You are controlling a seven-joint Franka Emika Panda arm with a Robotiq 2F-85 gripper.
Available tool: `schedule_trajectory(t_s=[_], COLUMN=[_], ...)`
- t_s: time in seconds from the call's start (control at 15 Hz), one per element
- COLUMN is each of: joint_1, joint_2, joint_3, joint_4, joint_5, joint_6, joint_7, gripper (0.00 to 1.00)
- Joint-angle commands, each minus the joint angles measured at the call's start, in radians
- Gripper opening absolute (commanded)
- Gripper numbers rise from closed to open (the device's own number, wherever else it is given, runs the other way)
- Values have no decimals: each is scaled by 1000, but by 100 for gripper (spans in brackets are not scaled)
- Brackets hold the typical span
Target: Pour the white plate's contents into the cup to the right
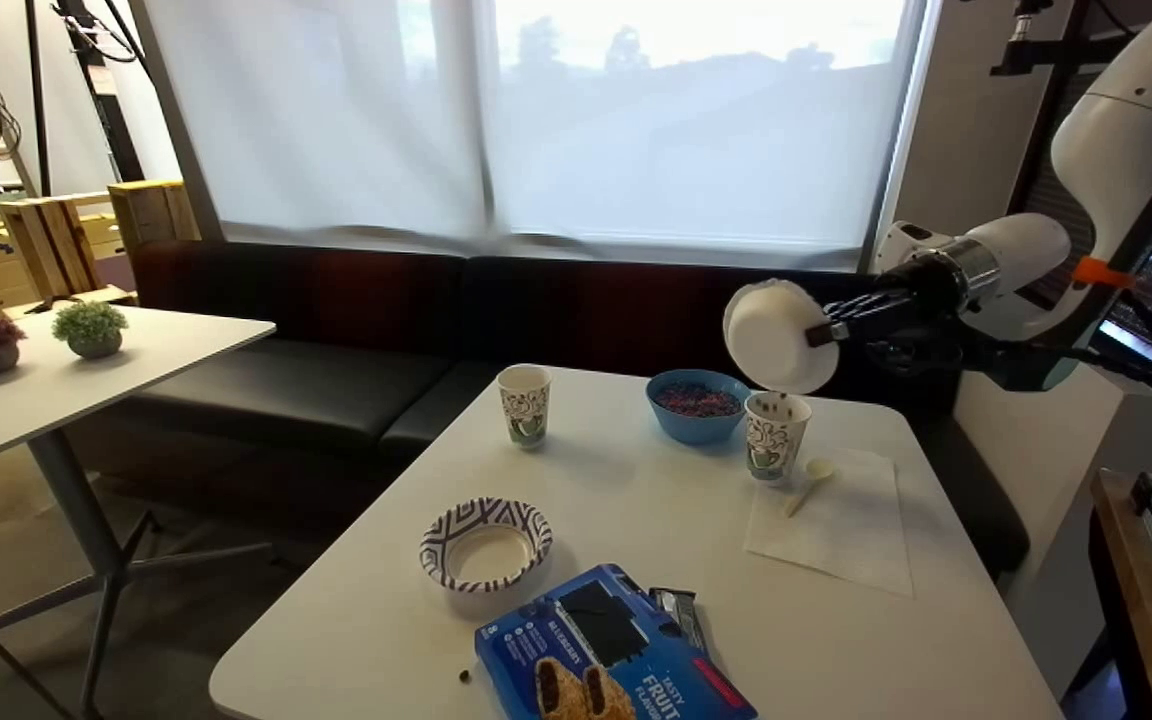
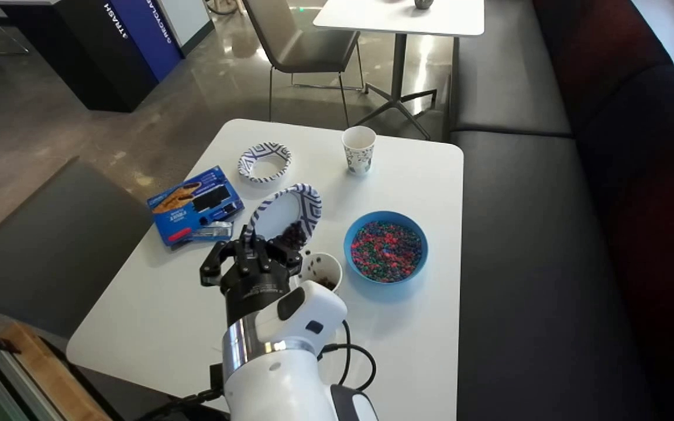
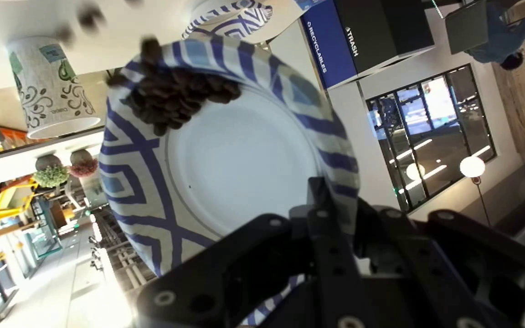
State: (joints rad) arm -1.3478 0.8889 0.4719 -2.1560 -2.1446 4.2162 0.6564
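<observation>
The cup (image 1: 774,445) stands upright on the tabletop (image 1: 616,510). Just above the cup hangs the plate (image 3: 239,159), tipped steeply; the claw (image 2: 253,238) pinches its rim, 1 finger against the inner face and 1 against the underside. Over the cup, the bits (image 3: 176,98) are heaped at the plate's lower edge; a few, blurred in the wrist view, are past that edge, and some lie inside the cup. Just beside the cup is the bowl (image 1: 696,428), holding coloured pieces (image 2: 387,254). On the cup's side away from the bowl, a spoon (image 1: 808,486) rests on a napkin (image 1: 836,530); whether the napkin runs under the cup, I cannot tell. Well apart from the cup are the other cup (image 1: 524,405), the other plate (image 1: 436,540) and a box (image 1: 616,650) with a silver packet (image 1: 678,605) next to it.
</observation>
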Motion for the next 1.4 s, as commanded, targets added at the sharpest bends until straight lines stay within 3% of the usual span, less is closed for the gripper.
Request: schedule_trajectory(t_s=[0.0, 0.67, 1.33], joint_1=[-53, -93, -179], joint_2=[64, 97, 193], joint_3=[50, 79, 161], joint_4=[34, 49, 89], joint_5=[-60, -70, -181], joint_6=[10, 10, 10], joint_7=[46, 60, 109], gripper=[2, 2, 2])
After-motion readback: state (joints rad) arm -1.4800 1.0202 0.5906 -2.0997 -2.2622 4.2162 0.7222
